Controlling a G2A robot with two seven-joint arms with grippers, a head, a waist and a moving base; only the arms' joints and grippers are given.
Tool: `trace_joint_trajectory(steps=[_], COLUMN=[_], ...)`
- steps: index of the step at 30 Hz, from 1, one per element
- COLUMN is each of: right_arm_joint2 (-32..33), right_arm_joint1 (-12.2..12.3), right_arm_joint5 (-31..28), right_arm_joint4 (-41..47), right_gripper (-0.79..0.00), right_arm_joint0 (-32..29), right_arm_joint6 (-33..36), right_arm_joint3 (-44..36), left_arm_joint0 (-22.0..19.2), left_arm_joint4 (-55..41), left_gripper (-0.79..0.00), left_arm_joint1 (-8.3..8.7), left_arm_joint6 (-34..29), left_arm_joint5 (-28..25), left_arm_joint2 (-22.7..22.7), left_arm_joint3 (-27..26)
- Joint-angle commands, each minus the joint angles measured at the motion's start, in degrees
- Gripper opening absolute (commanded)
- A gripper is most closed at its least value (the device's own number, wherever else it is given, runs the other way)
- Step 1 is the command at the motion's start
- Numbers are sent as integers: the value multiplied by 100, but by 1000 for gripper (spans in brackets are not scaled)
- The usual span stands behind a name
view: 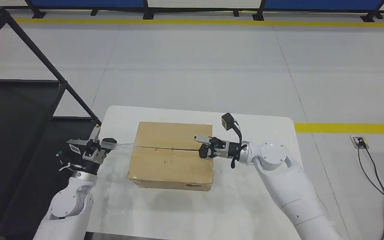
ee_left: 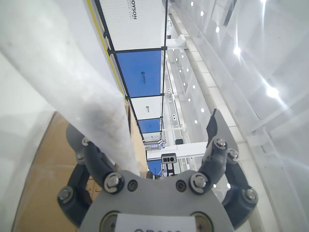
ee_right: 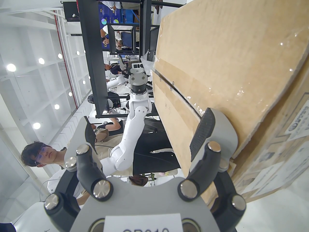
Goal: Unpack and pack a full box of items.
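A closed cardboard box sits in the middle of the white table. A strip of clear tape stretches from the box's centre seam out to my left gripper, which is off the box's left side. In the left wrist view the tape lies across one finger of that gripper, whose jaws are spread open beside the box. My right gripper hovers at the box's right end, open. One of its fingers rests against the box top beside the seam.
A black metal frame and a dark panel stand off the table's left side. Bare tabletop lies to the right of the box and along the far edge. A cable trails on the floor at the right.
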Motion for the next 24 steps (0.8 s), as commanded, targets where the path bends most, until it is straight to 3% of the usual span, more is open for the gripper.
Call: trace_joint_trajectory(steps=[1, 12, 24], right_arm_joint2=[0, 0, 0], right_arm_joint1=[0, 0, 0], right_arm_joint5=[0, 0, 0], right_arm_joint4=[0, 0, 0], right_gripper=[0, 0, 0], right_arm_joint0=[0, 0, 0], right_arm_joint6=[0, 0, 0], right_arm_joint3=[0, 0, 0], left_arm_joint0=[101, 140, 354], left_arm_joint4=[113, 679, 1623], left_gripper=[0, 0, 0], left_arm_joint1=[7, -1, -46], left_arm_joint6=[61, 284, 503], left_arm_joint5=[102, 268, 133], left_arm_joint2=[-48, -76, 205], left_arm_joint3=[-287, -1005, -1706])
